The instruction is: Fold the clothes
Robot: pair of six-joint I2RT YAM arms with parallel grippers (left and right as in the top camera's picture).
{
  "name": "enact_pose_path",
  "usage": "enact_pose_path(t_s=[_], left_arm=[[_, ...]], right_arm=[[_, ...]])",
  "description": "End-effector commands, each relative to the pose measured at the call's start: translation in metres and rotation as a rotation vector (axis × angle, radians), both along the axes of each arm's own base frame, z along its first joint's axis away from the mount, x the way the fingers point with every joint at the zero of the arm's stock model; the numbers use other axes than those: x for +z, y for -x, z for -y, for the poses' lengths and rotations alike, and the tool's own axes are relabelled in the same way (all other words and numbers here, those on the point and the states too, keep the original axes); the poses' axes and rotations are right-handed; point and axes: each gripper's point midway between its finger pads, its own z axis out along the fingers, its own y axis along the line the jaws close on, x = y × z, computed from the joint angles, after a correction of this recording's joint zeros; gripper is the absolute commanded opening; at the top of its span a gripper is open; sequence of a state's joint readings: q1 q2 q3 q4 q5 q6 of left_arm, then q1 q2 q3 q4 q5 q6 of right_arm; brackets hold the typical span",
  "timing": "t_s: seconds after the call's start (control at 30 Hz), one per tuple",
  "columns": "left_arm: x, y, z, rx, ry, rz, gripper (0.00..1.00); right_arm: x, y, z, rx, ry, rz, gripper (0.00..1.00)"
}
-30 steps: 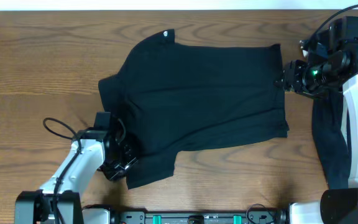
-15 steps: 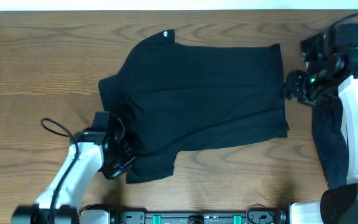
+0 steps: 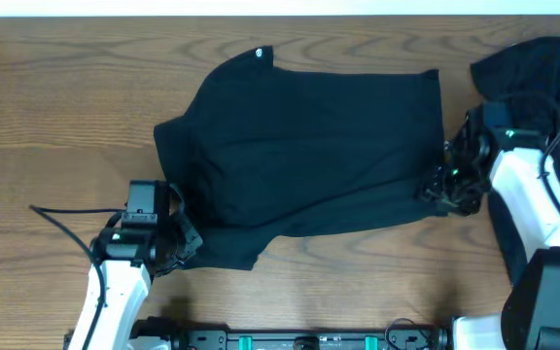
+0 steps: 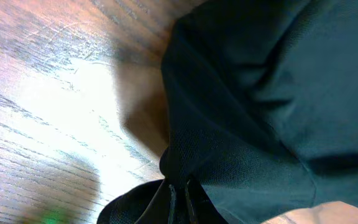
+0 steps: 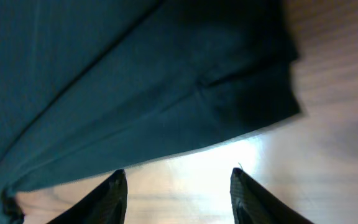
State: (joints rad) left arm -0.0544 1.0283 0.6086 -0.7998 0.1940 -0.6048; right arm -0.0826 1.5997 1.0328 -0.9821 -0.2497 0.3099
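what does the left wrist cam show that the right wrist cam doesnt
Left wrist only: the left tool shut on a pinched fold of the soft black fabric garment. Right wrist only: the right tool open over the brown wooden table beside the garment's corner, holding nothing. Both: the garment lying on the table.

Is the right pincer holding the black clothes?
No, the right pincer is open, with bare table showing between its fingers, and the black clothes lie just past the tips.
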Motion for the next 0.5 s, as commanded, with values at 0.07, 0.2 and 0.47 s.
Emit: enact_pose_path(t_s=[0.07,0.2,0.47], left_arm=[[0.018,-0.009,-0.005,0.000,-0.027,0.089,0.06],[0.023,-0.009,-0.004,0.000,-0.026,0.115,0.06],[0.023,-0.008,-0.005,-0.018,-0.032,0.111,0.06]], right_arm=[[-0.023,0.007,-0.017,0.019,-0.079,0.031,0.51],[-0.036,0.002,-0.020,0.018,-0.092,0.085,0.47],[-0.044,-0.004,-0.019,0.020,-0.088,0.132,0.46]])
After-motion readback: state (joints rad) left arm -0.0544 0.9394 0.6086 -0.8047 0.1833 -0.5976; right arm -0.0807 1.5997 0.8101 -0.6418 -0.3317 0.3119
